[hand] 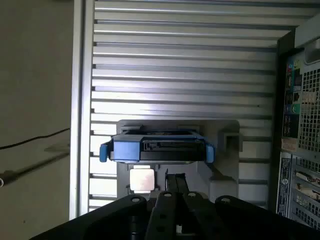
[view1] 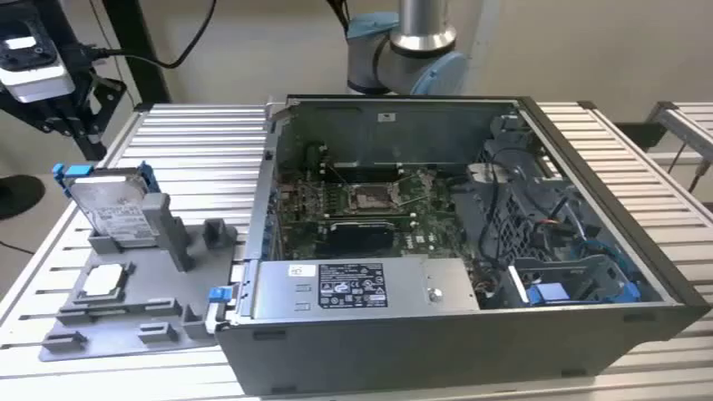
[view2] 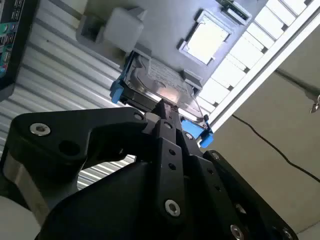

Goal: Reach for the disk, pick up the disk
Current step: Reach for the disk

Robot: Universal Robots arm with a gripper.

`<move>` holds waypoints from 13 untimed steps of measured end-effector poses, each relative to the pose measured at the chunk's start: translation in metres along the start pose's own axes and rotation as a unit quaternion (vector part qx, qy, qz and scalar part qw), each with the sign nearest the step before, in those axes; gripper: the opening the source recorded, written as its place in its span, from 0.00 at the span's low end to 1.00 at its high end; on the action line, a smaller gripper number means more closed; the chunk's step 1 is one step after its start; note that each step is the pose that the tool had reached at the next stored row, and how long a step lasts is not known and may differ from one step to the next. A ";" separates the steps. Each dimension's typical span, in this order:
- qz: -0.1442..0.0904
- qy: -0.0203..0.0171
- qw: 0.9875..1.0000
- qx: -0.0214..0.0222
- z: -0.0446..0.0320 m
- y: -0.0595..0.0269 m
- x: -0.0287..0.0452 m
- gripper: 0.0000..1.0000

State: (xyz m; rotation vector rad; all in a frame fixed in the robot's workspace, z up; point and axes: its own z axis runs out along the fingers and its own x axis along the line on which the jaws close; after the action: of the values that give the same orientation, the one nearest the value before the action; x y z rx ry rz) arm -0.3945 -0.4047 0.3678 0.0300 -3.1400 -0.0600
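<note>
The disk (view1: 112,205) is a silver hard drive with a white label and a blue bracket. It stands on edge in the grey plastic stand (view1: 123,322) at the exterior view's left. Both wrist views look down on the disk (view2: 160,87) (hand: 157,147) just beyond my fingertips. My gripper (view2: 162,106) (hand: 175,177) is shut with nothing between its black fingers, and it hovers clear above the disk's top edge. The arm's wrist end (view1: 33,54) hangs high at the exterior view's left, above the disk.
A small square silver chip (view1: 103,280) lies flat on the stand in front of the disk. An open computer case (view1: 446,251) stands close on the exterior view's right of the stand. The slatted metal table (view1: 189,150) extends behind them, and its edge runs near the disk.
</note>
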 end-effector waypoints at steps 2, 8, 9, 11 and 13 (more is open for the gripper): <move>0.000 0.000 1.000 0.000 0.0000 0.0000 0.0000 0.00; 0.000 0.000 1.000 0.000 0.0000 0.0000 0.0000 0.00; 0.000 0.000 1.000 0.000 0.0000 0.0000 0.0000 0.00; 0.000 0.000 1.000 0.000 0.0000 0.0000 0.0000 0.00; 0.000 0.000 1.000 0.000 0.0000 0.0008 0.0003 0.00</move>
State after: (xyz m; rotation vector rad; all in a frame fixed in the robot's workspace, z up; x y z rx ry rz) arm -0.3949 -0.4039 0.3678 0.0297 -3.1400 -0.0599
